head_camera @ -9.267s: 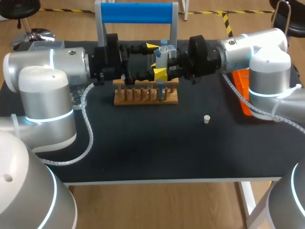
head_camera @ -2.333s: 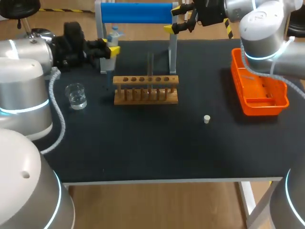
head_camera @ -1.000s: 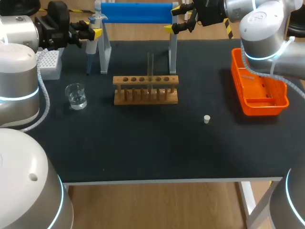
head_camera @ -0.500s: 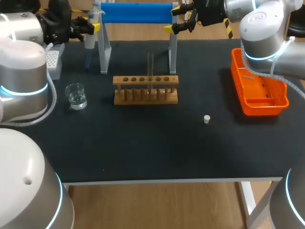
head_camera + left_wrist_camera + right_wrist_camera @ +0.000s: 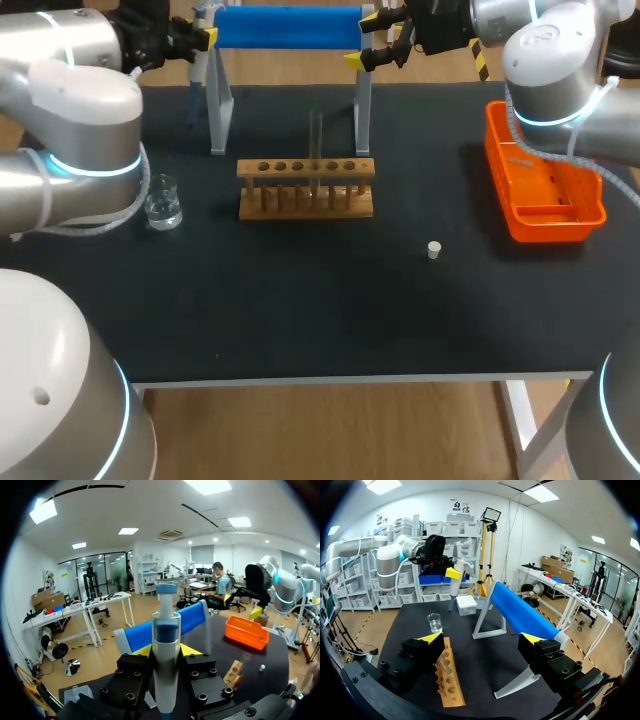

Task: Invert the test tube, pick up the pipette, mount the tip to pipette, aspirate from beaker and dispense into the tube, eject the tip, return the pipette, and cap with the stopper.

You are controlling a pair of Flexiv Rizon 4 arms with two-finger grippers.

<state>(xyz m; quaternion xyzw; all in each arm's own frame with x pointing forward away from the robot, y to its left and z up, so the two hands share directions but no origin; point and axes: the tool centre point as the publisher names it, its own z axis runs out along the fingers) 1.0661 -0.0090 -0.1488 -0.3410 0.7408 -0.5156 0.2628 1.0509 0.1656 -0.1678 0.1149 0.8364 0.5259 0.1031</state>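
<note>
**pipette (image 5: 165,630) clamped in left gripper (image 5: 166,651), right gripper (image 5: 481,637) spread and empty**

The left gripper had one yellow fingertip on each side of the pipette body, with the plunger end sticking up past the fingers. In the head view it sat raised over the far left corner of the counter (image 5: 300,310), just beside the left leg of the blue-topped stand (image 5: 290,27). From the right wrist view the pipette hung upright with its lower end near the white tip box (image 5: 467,605). I couldn't tell whether it was directly over the box.

The right gripper's fingers were wide apart with nothing between them. It was held above the counter by the stand's right end.

The test tube (image 5: 315,140) stood upright in the wooden rack (image 5: 305,205), in a hole right of middle. The rack sat mid-counter, in front of the stand. The beaker (image 5: 160,205), holding clear liquid, was left of the rack and apart from it, partly hidden by my left arm. The stopper (image 5: 433,249) lay alone on the counter, right of the rack and nearer the front edge. The orange tray (image 5: 548,230) sat at the right side, well apart from the stopper.
</note>
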